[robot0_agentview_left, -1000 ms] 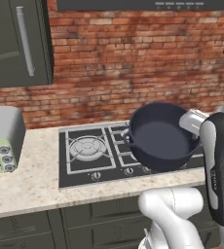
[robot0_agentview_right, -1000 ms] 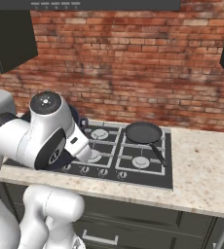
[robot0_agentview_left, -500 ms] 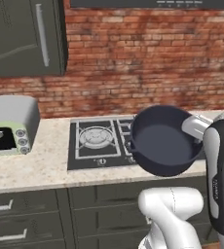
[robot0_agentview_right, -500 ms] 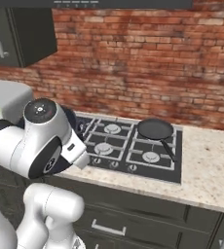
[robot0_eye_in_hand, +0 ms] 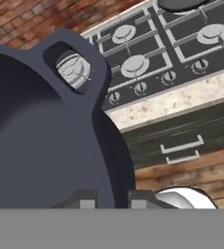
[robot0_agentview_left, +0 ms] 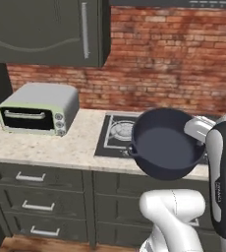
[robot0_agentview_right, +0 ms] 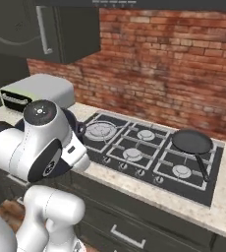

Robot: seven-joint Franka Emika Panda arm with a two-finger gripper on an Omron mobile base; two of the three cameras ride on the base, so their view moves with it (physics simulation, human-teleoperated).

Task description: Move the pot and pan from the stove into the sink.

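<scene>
The dark blue-grey pot (robot0_agentview_left: 165, 143) hangs tilted in the air over the counter's front edge, its open side facing the left base camera. My gripper (robot0_agentview_left: 197, 132) is shut on its right rim; in the hand view the pot (robot0_eye_in_hand: 41, 136) fills the left, its wall running down between my fingertips (robot0_eye_in_hand: 87, 202). The black pan (robot0_agentview_right: 192, 141) rests on the back right burner of the stove (robot0_agentview_right: 152, 156), with its long handle pointing toward the front. In the hand view, right of the pot's loop handle, the stove (robot0_eye_in_hand: 158, 46) and its knobs show. The sink is out of view.
A grey toaster oven (robot0_agentview_left: 39, 108) stands on the speckled counter (robot0_agentview_left: 61, 147) left of the stove. A dark upper cabinet (robot0_agentview_left: 46, 29) hangs above it. Drawers (robot0_agentview_left: 36, 197) run under the counter. A brick wall (robot0_agentview_right: 174, 64) backs everything.
The whole picture has shifted: the base has turned left, so the stove slid right and the toaster oven came fully into view. The pot stays held in my gripper.
</scene>
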